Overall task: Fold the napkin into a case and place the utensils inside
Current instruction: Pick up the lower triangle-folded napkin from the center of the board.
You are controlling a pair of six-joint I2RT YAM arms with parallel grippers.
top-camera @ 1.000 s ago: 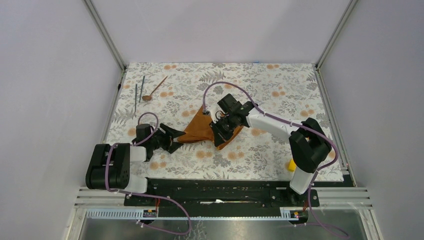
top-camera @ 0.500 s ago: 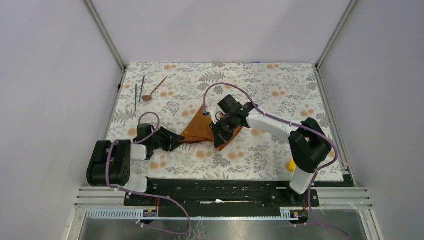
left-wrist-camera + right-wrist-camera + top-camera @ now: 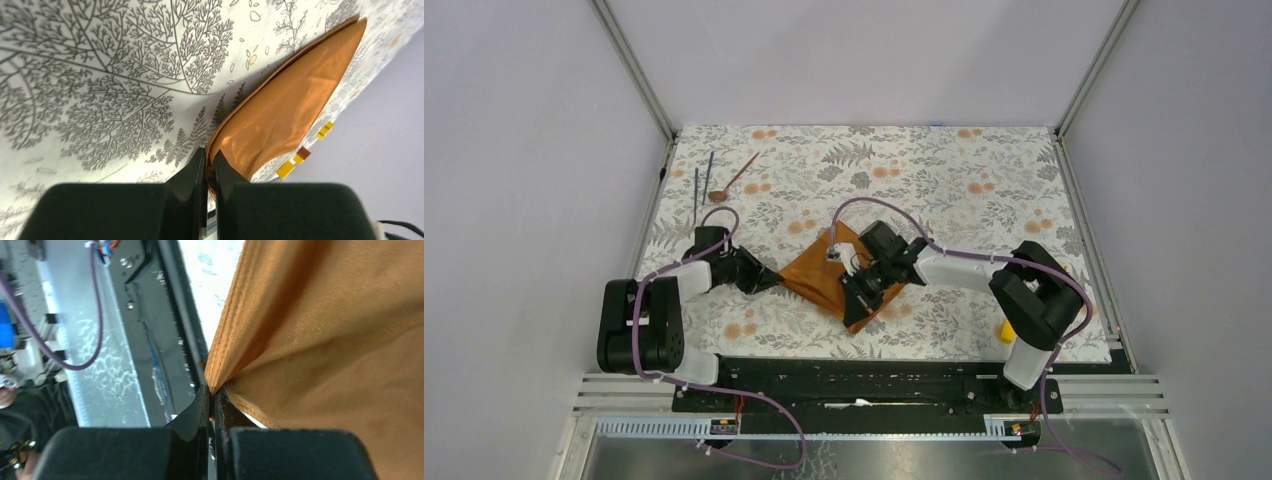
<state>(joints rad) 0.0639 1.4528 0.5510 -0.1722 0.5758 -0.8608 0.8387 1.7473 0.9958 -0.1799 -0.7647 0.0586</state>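
The rust-orange napkin (image 3: 819,275) lies folded near the middle of the floral tablecloth, held at two corners. My left gripper (image 3: 772,283) is shut on its left corner; in the left wrist view the cloth (image 3: 285,110) runs out from between the jaws (image 3: 210,157). My right gripper (image 3: 856,305) is shut on the near corner, and the cloth (image 3: 325,340) fans out from the jaws (image 3: 212,392) in the right wrist view. The utensils lie at the far left: a copper-brown spoon (image 3: 732,178) and two thin dark rods (image 3: 702,182).
The floral tablecloth (image 3: 984,190) covers the table. A small yellow block (image 3: 1005,330) sits at the near right by the right arm's base; yellow blocks (image 3: 292,164) show in the left wrist view too. The black rail (image 3: 864,385) runs along the near edge.
The left gripper closed on the napkin's left corner. The right gripper pulled its corner toward the near edge, while the left arm barely moved, stretching the cloth lower.
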